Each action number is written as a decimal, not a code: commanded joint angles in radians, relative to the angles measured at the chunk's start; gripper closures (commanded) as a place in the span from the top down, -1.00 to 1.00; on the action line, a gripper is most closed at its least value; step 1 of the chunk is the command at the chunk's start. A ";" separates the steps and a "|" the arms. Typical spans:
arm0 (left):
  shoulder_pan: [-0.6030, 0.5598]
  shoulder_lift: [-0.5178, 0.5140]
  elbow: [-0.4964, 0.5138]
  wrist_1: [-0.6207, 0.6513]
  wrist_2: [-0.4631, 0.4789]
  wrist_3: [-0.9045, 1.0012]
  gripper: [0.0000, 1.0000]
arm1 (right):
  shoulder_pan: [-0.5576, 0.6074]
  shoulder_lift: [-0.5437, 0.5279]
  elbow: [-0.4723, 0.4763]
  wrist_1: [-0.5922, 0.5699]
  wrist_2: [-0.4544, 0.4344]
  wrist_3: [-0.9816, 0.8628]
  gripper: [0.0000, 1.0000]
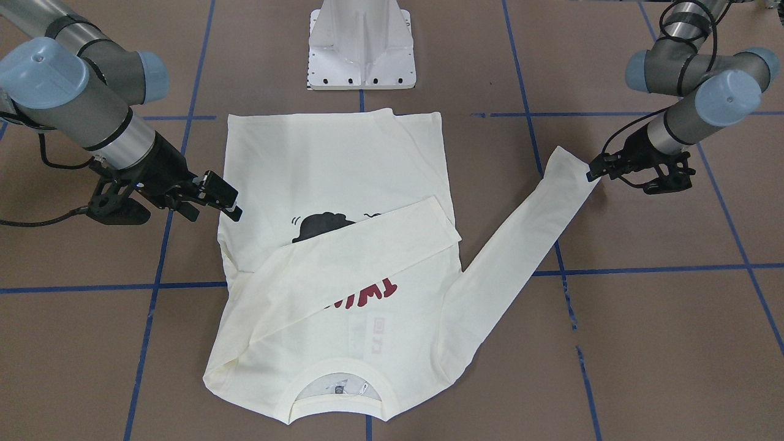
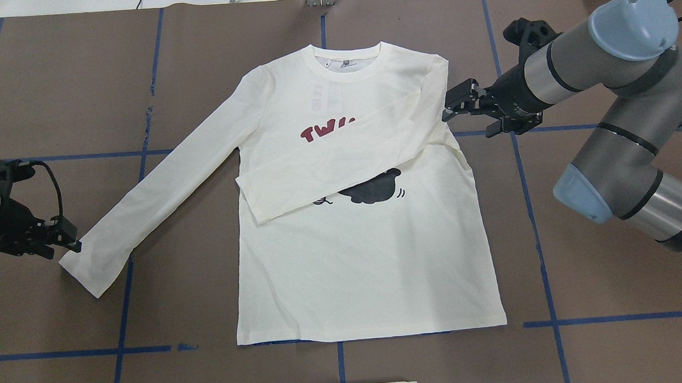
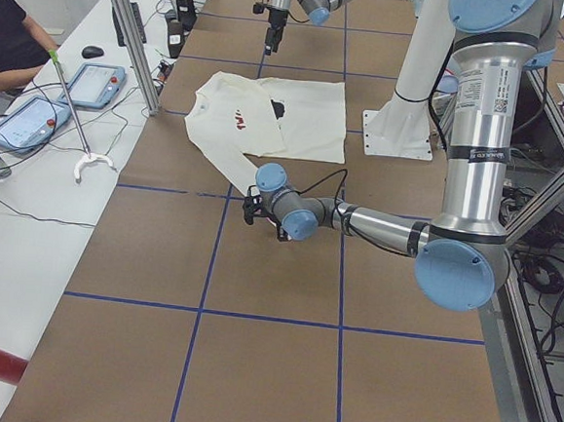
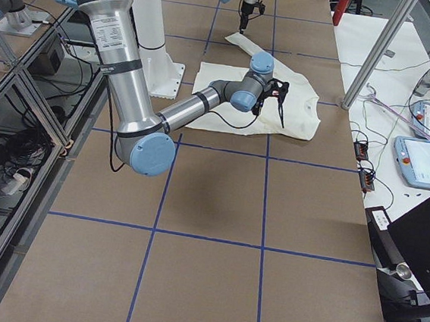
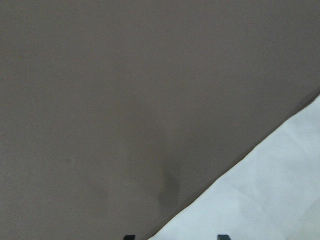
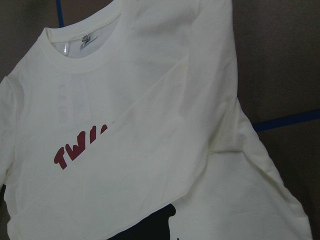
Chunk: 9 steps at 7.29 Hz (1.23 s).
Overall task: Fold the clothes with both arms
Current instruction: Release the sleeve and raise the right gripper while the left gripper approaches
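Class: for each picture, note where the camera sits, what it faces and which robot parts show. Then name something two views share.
Front: across the table, facing the robot; left arm, right arm, base.
Overhead: behind the robot, looking down; left gripper, right gripper.
Left side: table's end; left arm near.
Right side: opposite end; right arm near.
Left wrist: down at cuff; fingertips.
Right wrist: down at collar; no robot.
Shared: front and overhead show the shirt.

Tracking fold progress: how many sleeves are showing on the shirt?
2: the folded sleeve lies diagonally across the shirt, covering part of the print; the outstretched sleeve lies flat, cuff at the left pincer. None hidden.
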 commanded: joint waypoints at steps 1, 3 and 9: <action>0.010 0.000 -0.001 0.001 0.003 -0.002 0.26 | 0.002 -0.004 -0.003 0.000 -0.001 -0.005 0.99; 0.012 0.003 0.000 0.003 0.004 0.000 0.17 | 0.001 -0.004 -0.003 0.000 -0.004 -0.005 0.99; 0.015 0.010 0.002 0.003 0.027 -0.003 -0.15 | -0.001 -0.004 -0.003 0.000 -0.008 -0.005 0.99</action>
